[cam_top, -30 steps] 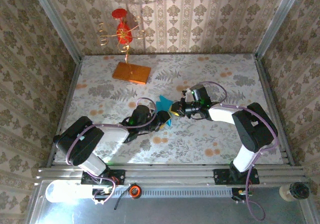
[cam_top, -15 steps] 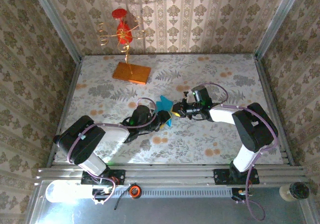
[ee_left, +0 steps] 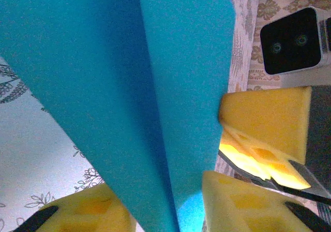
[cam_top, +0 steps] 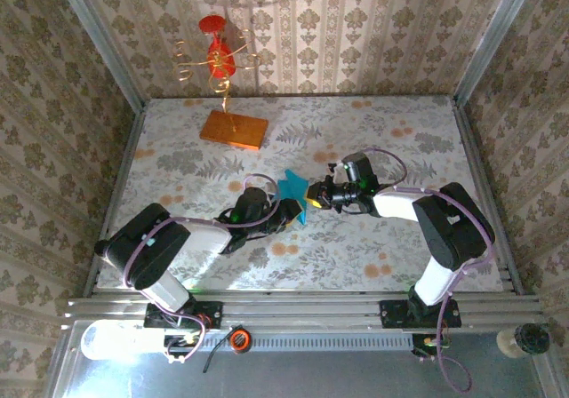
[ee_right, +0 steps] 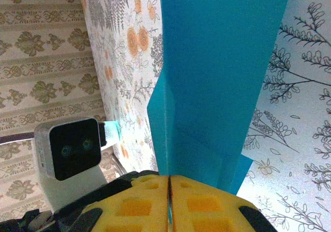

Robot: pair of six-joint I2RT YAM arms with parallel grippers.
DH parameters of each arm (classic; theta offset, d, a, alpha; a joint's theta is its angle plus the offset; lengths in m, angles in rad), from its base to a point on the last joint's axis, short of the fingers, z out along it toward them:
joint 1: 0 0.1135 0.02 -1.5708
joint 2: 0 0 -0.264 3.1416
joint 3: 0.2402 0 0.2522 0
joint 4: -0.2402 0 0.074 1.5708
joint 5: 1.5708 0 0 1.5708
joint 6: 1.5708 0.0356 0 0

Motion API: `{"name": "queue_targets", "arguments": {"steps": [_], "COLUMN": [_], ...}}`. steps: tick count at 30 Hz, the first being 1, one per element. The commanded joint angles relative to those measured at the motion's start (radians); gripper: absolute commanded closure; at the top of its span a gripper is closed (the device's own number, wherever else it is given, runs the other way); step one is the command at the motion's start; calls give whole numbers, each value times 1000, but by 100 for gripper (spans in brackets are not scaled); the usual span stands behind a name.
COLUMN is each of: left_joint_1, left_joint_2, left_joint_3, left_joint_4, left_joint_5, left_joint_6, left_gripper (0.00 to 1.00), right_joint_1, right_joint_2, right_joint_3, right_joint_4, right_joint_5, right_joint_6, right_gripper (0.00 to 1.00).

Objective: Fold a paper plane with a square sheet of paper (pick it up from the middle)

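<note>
I am holding the part-folded sheet of paper [ee_right: 217, 61] over the middle of the bench [cam_top: 382, 131], between my two arms. My right pincer [ee_right: 169, 196] is staying clamped on its edge. My left pincer [ee_left: 165, 214] is narrowing around the crease, though I cannot tell whether its pads are gripping yet. I judge I am setting up to press the next fold.

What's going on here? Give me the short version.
Two arms are folding a cyan-blue paper into a plane at mid-table. The right gripper is shut on a folded edge and holds the paper up. The left gripper straddles the paper from the opposite side, its pads apart and not clamped. The paper has lengthwise creases but is not yet a finished plane.
</note>
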Motion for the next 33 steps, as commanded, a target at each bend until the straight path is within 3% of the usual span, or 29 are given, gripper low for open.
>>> {"name": "queue_targets", "arguments": {"steps": [1, 10, 23, 29, 33], "left_joint_1": [0, 0, 18, 32, 46], "left_joint_2": [11, 21, 7, -38, -100], "left_joint_3": [2, 7, 10, 52, 110], "left_joint_4": [7, 7, -3, -148, -335], "left_joint_5": [-5, 6, 25, 38, 32], "left_joint_6": [28, 60, 113, 193, 308], "left_gripper": [64, 78, 88, 92, 92], "right_joint_1": [-8, -17, -42, -51, -56], "right_joint_2": [7, 2, -91, -147, -190], "right_joint_3": [-11, -25, -14, -19, -18], "right_joint_4": [8, -25, -221, -278, -330], "right_joint_5": [-21, 4, 137, 210, 271], "right_joint_6": [8, -2, -147, -193, -240], "right_gripper": [86, 70, 58, 58, 55]}}
